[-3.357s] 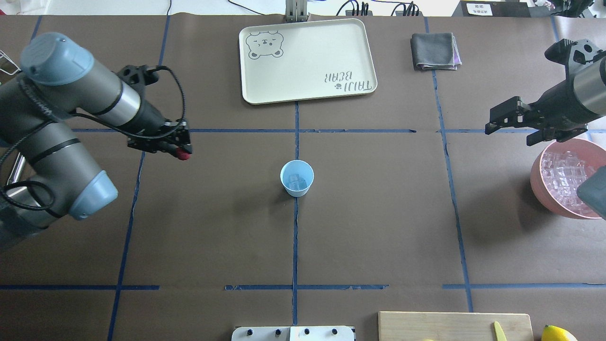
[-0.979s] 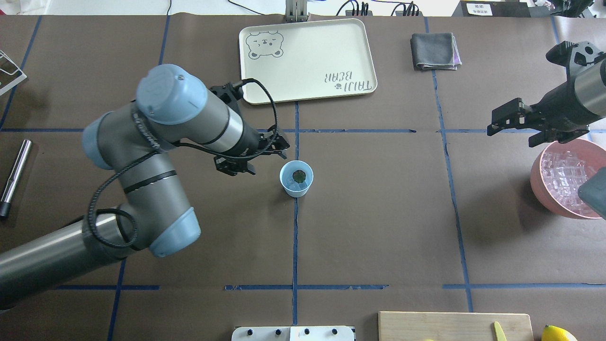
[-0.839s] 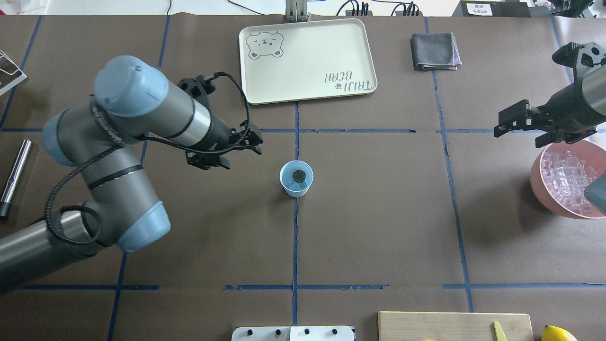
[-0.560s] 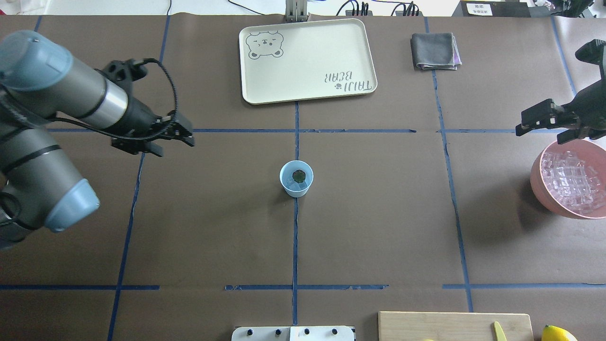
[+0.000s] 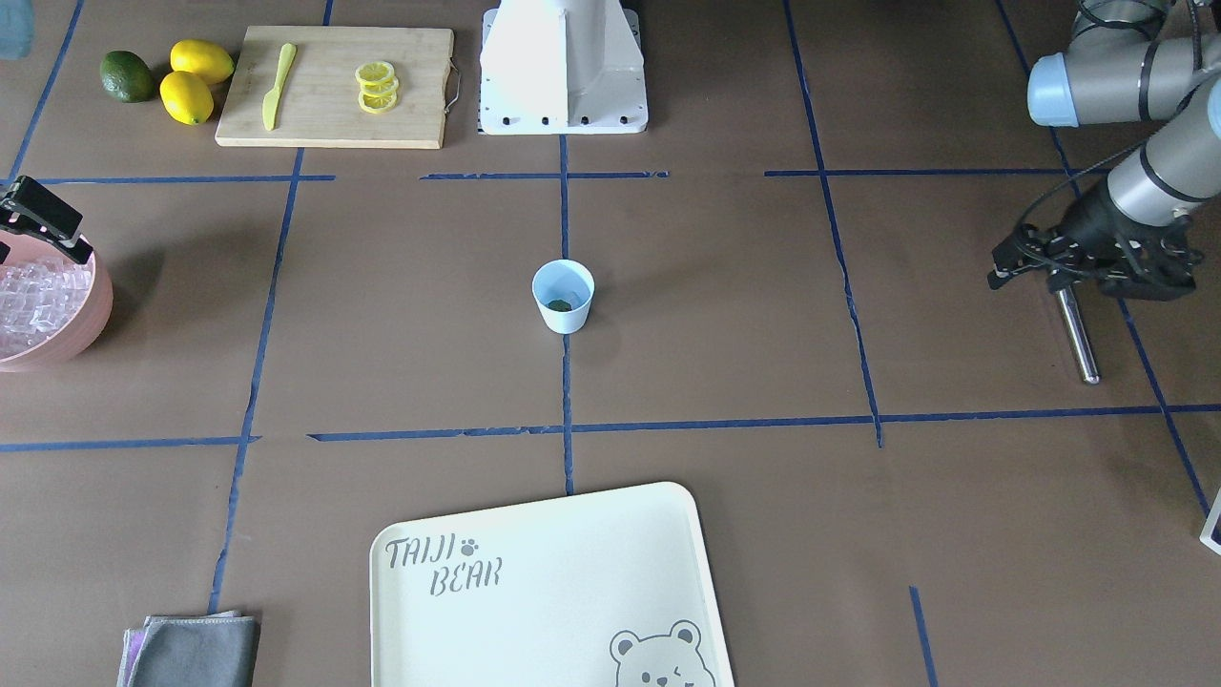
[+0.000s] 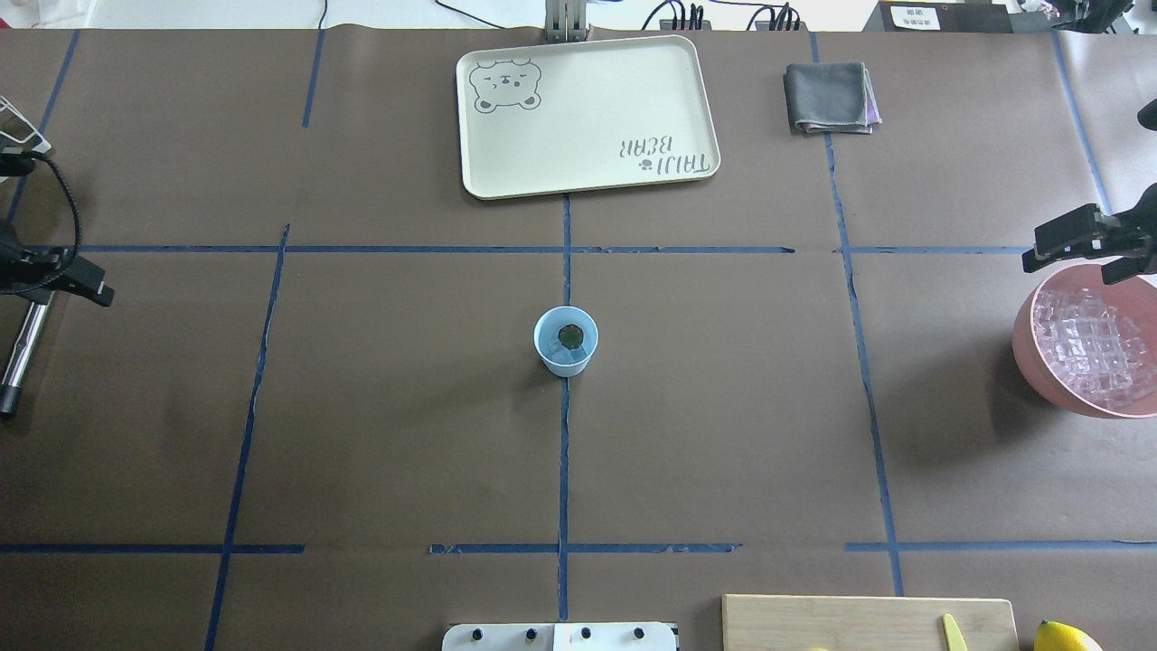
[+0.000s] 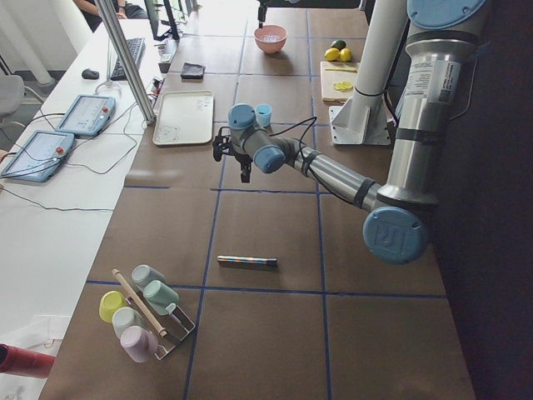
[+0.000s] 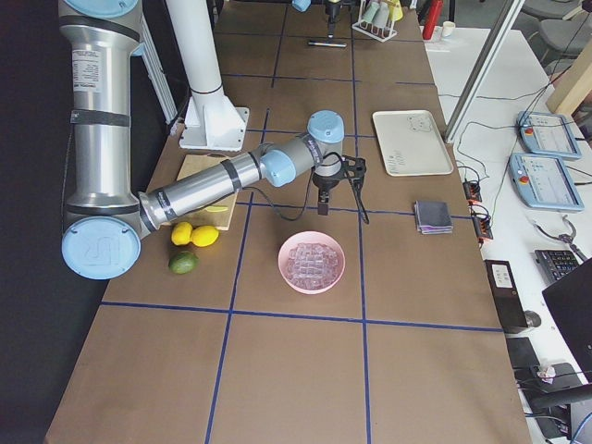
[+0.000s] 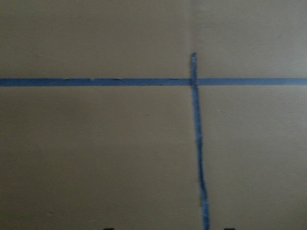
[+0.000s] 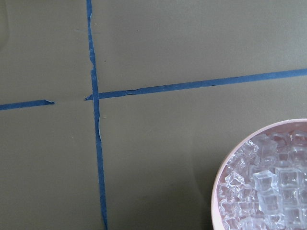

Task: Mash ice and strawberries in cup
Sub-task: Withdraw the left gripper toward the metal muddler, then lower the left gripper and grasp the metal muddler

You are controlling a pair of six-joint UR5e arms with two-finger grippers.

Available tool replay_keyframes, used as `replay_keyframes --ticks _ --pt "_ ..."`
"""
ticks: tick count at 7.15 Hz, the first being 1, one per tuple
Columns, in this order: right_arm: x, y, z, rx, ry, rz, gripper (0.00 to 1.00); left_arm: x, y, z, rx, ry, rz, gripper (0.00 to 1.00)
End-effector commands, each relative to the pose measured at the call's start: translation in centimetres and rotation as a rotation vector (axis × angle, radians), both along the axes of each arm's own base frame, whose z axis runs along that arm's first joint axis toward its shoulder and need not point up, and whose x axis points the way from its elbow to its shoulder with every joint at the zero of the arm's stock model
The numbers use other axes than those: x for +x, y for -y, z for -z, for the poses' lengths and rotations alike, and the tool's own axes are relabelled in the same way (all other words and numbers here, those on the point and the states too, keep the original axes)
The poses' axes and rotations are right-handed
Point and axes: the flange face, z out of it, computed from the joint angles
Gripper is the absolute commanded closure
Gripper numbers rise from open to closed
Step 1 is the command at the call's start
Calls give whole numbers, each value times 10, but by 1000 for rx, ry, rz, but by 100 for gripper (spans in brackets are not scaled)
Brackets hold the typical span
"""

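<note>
Overhead and front views face each other, sharing the cup (image 6: 568, 365); wrist cameras look down closely.

pale-blue cup (image 6: 566, 363) — pink bowl (image 6: 1029, 351)

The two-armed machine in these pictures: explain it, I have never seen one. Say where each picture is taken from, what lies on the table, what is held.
A robot with two arms, each ending in a two-finger gripper. Two pictures look down on the table, from behind the robot and facing it; two look along it from the ends; two come from wrist cameras. In the middle stands a pale-blue cup holding a strawberry, green top up. The left gripper, open, hangs by a metal rod; the right gripper, open, by a pink bowl of ice. Neither holds anything. A tray, a grey cloth and a cutting board lie there.
</note>
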Motion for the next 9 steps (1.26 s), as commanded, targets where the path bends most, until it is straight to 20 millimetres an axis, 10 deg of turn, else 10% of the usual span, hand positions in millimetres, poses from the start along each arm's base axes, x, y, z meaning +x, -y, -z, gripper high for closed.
replay_keyframes --ticks 1,4,9 --pt "7 -16 -6 -11 -8 -3 1 -9 6 -76 -74 60 -27 15" --pt "9 -20 -3 -11 -6 -8 1 15 55 -107 -133 90 -32 17" --pt "8 -17 -2 -9 -8 -10 1 -9 65 -120 -144 88 -13 18"
